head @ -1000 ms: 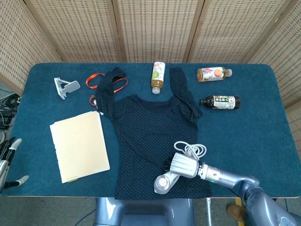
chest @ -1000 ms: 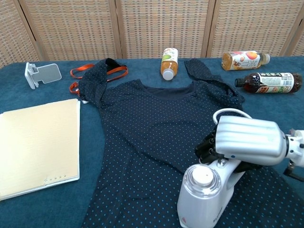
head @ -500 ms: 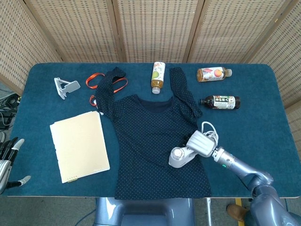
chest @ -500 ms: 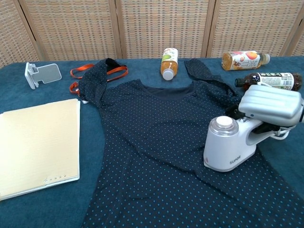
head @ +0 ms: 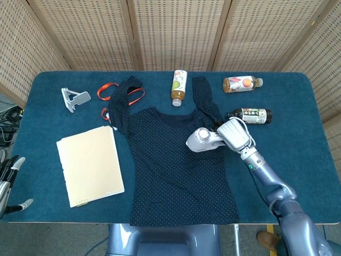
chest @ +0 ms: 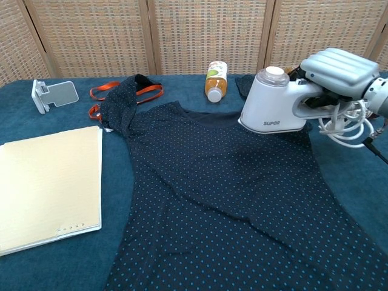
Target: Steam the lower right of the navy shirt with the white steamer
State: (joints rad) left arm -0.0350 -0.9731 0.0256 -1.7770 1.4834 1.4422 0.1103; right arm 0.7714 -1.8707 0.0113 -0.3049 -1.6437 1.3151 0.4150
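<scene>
The right robot hand [chest: 336,73] grips the white steamer [chest: 273,106] over the navy shirt's [head: 181,165] upper right, while the left robot hand [head: 9,184], fingers apart, holds nothing beside the bench [head: 298,133].

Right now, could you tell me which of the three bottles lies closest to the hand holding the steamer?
The dark bottle, just beyond the right hand gripping the white steamer. The green-fruit-labelled bottle and the peach-labelled bottle lie farther back.
</scene>
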